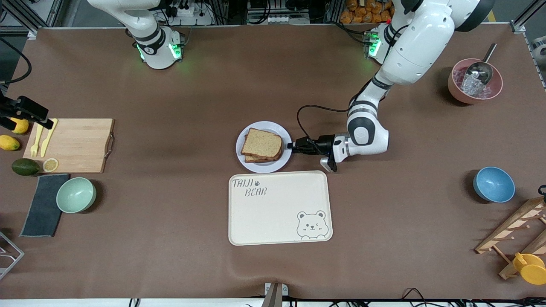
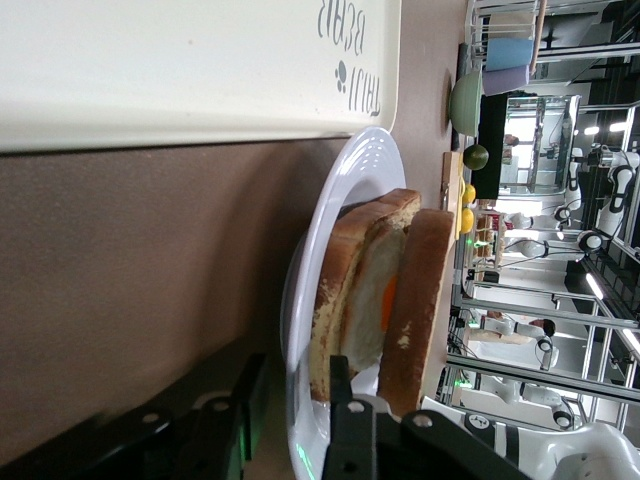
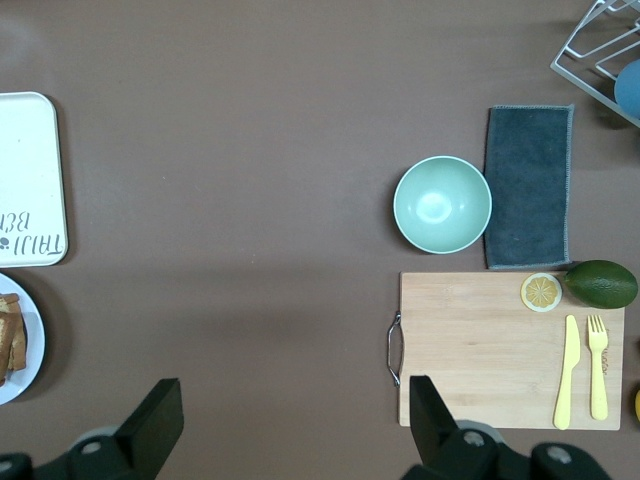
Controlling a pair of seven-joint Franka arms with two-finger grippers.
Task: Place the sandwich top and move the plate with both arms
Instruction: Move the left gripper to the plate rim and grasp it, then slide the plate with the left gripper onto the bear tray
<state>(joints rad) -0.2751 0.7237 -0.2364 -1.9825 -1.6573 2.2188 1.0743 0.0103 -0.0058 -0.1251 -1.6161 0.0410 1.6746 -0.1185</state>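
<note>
The plate [image 1: 285, 143] stands mid-table, just farther from the front camera than the bear-print tray [image 1: 279, 207]. On it lies a sandwich with the sandwich top [image 1: 261, 143], a tan slice with a darker crust, uppermost. The left wrist view shows the top slice [image 2: 420, 300] over an egg-topped slice [image 2: 365, 290]. My left gripper [image 1: 292, 146] is low at the plate's rim on the left arm's side. It [image 2: 297, 365] is closing on the rim [image 2: 350, 170], one finger inside the plate and one under it. My right gripper [image 3: 290, 400] waits open, high over bare table.
A cutting board [image 1: 72, 145] with fork, knife and a lemon slice, a green bowl [image 1: 76, 195] and a grey cloth [image 1: 42, 204] lie toward the right arm's end. A blue bowl [image 1: 493, 184], a pink bowl with a scoop [image 1: 474, 81] and a wooden rack [image 1: 520, 230] stand toward the left arm's end.
</note>
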